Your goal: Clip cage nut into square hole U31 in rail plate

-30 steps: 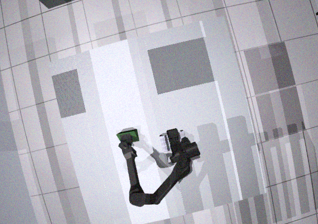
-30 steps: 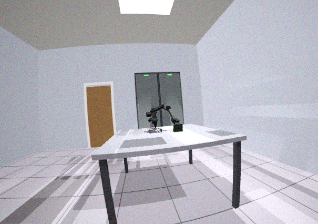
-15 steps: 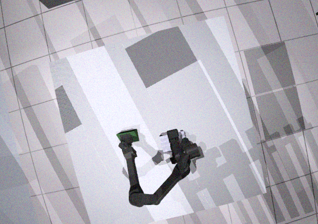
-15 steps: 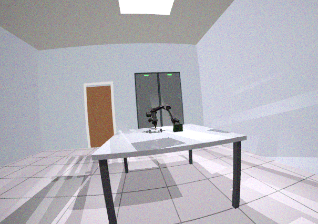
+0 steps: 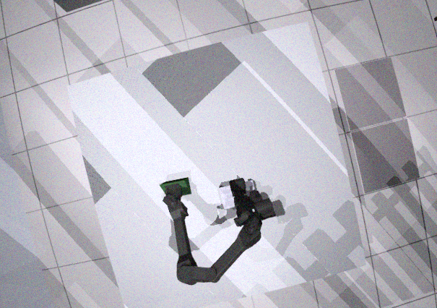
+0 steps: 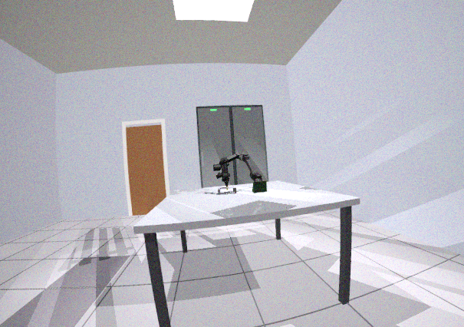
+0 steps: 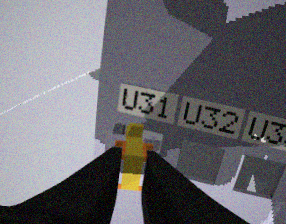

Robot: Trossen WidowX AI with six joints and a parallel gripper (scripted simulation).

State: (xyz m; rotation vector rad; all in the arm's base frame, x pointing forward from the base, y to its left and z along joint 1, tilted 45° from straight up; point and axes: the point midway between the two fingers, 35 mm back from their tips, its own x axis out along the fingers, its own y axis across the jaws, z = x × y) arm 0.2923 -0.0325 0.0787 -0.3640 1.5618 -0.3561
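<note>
My gripper (image 7: 131, 159) (image 6: 227, 186) is shut on the cage nut (image 7: 134, 164), a small yellow piece with orange bits at both sides, held between the black fingertips in the wrist view. The nut is in front of the U31 hole area, just below the U31 label (image 7: 146, 103), and covers most of it. Whether its wings are in the hole or above it cannot be told. The grey rail plate (image 7: 110, 112) shows more square holes to the right, below the labels U32 (image 7: 210, 118) and U33. In the top view the arm hides the nut.
The arm's base stands by a green block (image 5: 184, 186) (image 6: 259, 186), to the left of the plate in the top view. The white table (image 5: 208, 144) (image 6: 317, 198) carries broad shadows. Thin upright parts stand by the plate under the gripper in the exterior view.
</note>
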